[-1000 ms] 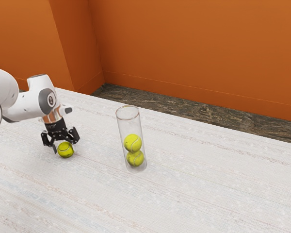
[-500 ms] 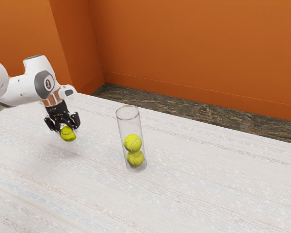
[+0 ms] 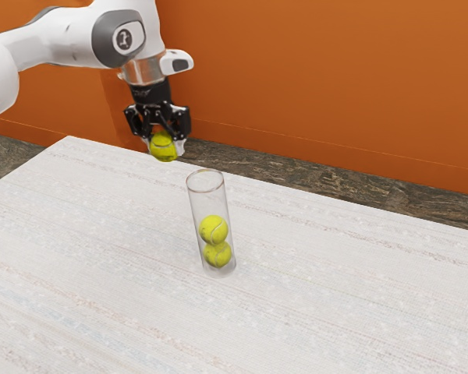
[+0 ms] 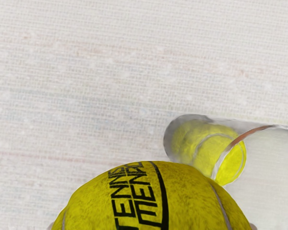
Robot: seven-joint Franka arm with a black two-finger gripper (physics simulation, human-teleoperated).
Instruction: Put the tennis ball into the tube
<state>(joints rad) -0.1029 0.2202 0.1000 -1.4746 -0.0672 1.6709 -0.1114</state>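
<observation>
My black gripper is shut on a yellow-green tennis ball, holding it in the air. In the exterior view they are up and to the left of the clear tube's open rim. The tube stands upright on the table with two tennis balls stacked in its lower part. In the wrist view the held ball, with black lettering, is large at the lower edge. Beyond it are the transparent tube and the balls inside.
The pale, woven-textured table spreads around the tube. Past its far edge lie a dark floor and an orange wall.
The ball was on the table a second ago and has since risen in my gripper. Hand and ball have moved up and toward the exterior view's right, nearer the tube. The tube stays put.
</observation>
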